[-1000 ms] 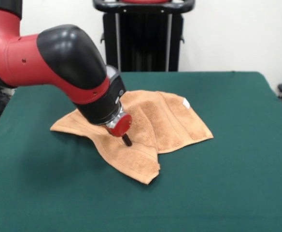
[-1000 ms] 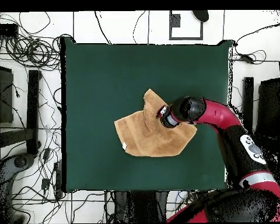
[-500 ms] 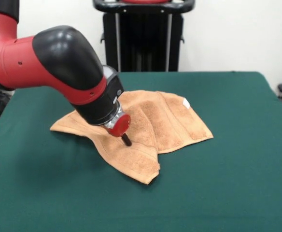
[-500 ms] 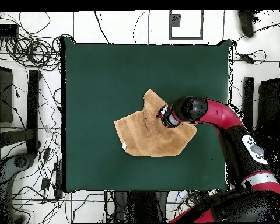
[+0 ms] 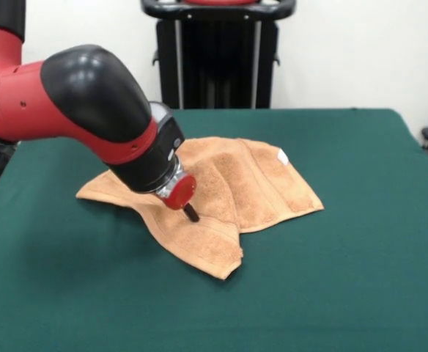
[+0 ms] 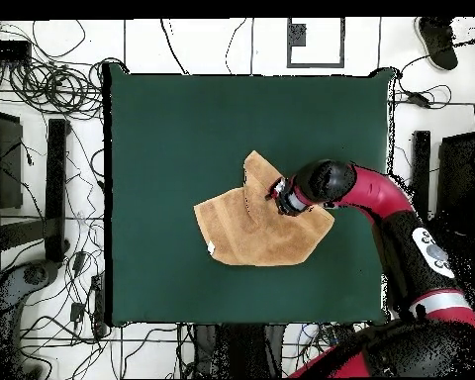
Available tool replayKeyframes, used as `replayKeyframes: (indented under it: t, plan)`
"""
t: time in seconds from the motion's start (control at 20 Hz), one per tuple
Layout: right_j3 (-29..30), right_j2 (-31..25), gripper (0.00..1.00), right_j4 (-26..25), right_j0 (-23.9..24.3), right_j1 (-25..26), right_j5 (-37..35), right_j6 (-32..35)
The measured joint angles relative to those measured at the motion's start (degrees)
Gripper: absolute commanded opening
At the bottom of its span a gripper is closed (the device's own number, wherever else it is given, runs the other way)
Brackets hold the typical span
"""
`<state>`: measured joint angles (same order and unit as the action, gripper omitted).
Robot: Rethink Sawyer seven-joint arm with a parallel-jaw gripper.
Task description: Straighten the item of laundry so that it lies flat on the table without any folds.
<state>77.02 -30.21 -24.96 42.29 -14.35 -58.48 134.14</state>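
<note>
The orange-tan towel point(image 5: 236, 187) lies crumpled near the middle of the green table point(image 5: 360, 279), with folds across it and one corner folded toward the front. Its white tag point(image 5: 282, 155) shows at the right edge. My gripper point(image 5: 191, 213) points down onto the towel near its middle, its dark tip touching the cloth. In the overhead view the towel point(image 6: 246, 228) lies mid-table and the gripper point(image 6: 274, 194) sits at its upper right part. The gripper stands open.
The robot's black pedestal point(image 5: 218, 55) stands behind the table's far edge. Cables point(image 6: 44, 89) and equipment lie on the floor around the table. My red and black arm point(image 6: 380, 203) reaches in over the table's right side in the overhead view.
The arm's elbow has shifted slightly to the left in the front view. The gripper tip stays on the same spot of the towel, and the towel has not moved.
</note>
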Motion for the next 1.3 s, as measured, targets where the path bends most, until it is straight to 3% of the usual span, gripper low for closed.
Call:
replayKeyframes:
  t: [0.6,1.05,1.3]
  plan:
    - [-3.8,-2.7,1.00,-2.8,0.6,1.9,-6.4,-0.8]
    - [-8.3,-6.2,1.00,-4.8,3.4,4.2,-12.8,-8.4]
    - [-14.1,-6.2,1.00,-7.4,4.8,4.2,-14.7,-14.1]
